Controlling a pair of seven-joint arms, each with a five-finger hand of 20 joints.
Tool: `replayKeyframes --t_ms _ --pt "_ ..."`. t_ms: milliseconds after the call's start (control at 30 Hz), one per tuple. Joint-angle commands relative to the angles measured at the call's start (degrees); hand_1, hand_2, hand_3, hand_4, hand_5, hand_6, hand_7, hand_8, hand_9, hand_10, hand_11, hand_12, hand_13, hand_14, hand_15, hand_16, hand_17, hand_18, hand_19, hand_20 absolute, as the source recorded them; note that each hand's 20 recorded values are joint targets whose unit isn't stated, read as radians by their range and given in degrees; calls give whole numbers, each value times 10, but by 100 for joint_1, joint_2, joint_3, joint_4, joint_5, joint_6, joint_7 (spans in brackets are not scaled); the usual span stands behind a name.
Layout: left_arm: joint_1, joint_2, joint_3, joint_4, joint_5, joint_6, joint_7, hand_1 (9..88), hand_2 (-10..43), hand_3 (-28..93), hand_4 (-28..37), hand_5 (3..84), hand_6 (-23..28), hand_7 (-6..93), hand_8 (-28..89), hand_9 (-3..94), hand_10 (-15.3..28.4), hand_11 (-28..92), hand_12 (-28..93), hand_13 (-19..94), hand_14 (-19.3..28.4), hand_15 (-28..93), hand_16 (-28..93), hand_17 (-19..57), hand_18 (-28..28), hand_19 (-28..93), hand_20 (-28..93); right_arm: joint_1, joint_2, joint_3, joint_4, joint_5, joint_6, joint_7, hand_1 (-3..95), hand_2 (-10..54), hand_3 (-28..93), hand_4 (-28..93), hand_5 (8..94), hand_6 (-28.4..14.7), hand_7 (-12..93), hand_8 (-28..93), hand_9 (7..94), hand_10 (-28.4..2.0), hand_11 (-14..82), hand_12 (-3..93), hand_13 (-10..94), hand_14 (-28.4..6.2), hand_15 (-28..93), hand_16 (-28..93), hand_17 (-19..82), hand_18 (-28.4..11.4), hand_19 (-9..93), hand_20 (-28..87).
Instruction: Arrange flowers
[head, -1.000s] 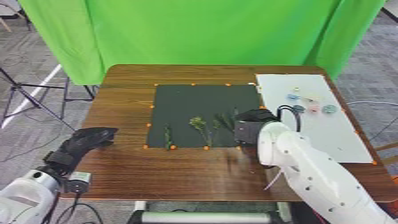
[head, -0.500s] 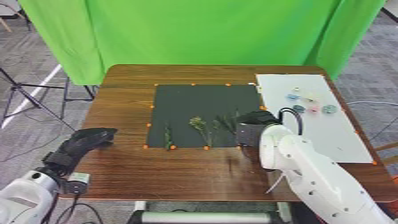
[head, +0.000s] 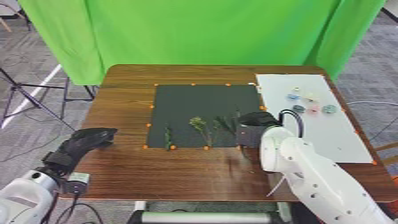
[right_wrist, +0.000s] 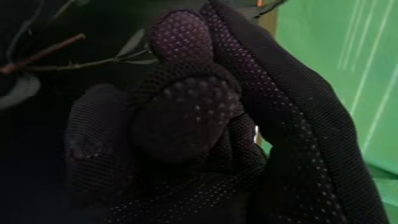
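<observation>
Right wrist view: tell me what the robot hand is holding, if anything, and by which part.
It cannot be told: a leafy stem runs up to the robot hand, but any grip on it is hidden.

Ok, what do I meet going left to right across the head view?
Left hand → thin sprig → yellowish sprig → leafy sprig → right hand → blue bloom → pink bloom → pale green bloom.
</observation>
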Motion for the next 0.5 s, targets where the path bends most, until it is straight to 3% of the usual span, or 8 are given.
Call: replayKeyframes --t_ms 33,300,333,367,400,433,500 --pt "110 -21 46 120 24 -112 -184 299 0 570 -183 409 48 135 -56 370 157 158 104 330 199 169 -30 51 153 124 114 -279 52 -124 122 155 6 67 612 -95 469 55 611 -77 521 129 862 -134 310 389 937 -8 514 246 776 -36 739 489" --pt "100 -18 38 116 38 -122 -188 301 -3 569 -183 406 47 135 -56 369 156 157 105 328 198 169 -28 50 154 122 114 -252 93 -107 131 226 -53 -9 597 -95 397 92 599 -80 522 131 837 -146 368 337 937 -9 501 259 770 -38 736 492" --pt "101 -25 37 115 41 -125 -187 300 -3 569 -182 406 46 135 -56 368 156 157 105 328 199 168 -28 50 154 122 114 -239 108 -116 133 231 -44 -38 655 -95 230 205 597 -80 523 132 833 -148 376 340 937 -10 500 259 767 -39 741 492" --pt "97 -20 48 117 40 -120 -183 301 -3 569 -182 406 46 135 -56 368 156 157 105 327 199 168 -28 50 154 122 114 -234 122 -103 130 243 -45 -57 742 -95 -32 377 595 -80 520 134 828 -150 387 323 937 -11 497 263 767 -38 739 491" --pt "104 -20 51 112 40 -108 -179 301 -4 568 -182 406 47 135 -56 368 156 156 105 327 199 167 -28 50 153 122 114 -215 137 -93 134 242 -63 -66 780 -95 -160 463 595 -81 517 134 826 -153 391 313 937 -11 495 265 767 -38 738 489" --pt "78 -28 52 122 49 -136 -188 301 -4 568 -181 406 46 135 -56 368 156 156 105 327 199 167 -28 50 153 122 114 -222 158 -58 124 252 -94 -92 803 -95 -262 539 595 -83 508 134 822 -158 401 296 937 -12 492 267 766 -38 736 489" --pt "70 -27 71 127 44 -124 -178 301 -6 569 -181 406 46 135 -56 367 156 156 106 327 198 166 -28 49 154 121 114 -183 215 -42 111 255 -86 -158 788 -95 -274 562 595 -85 492 133 816 -161 417 267 937 -14 487 270 764 -38 735 489"
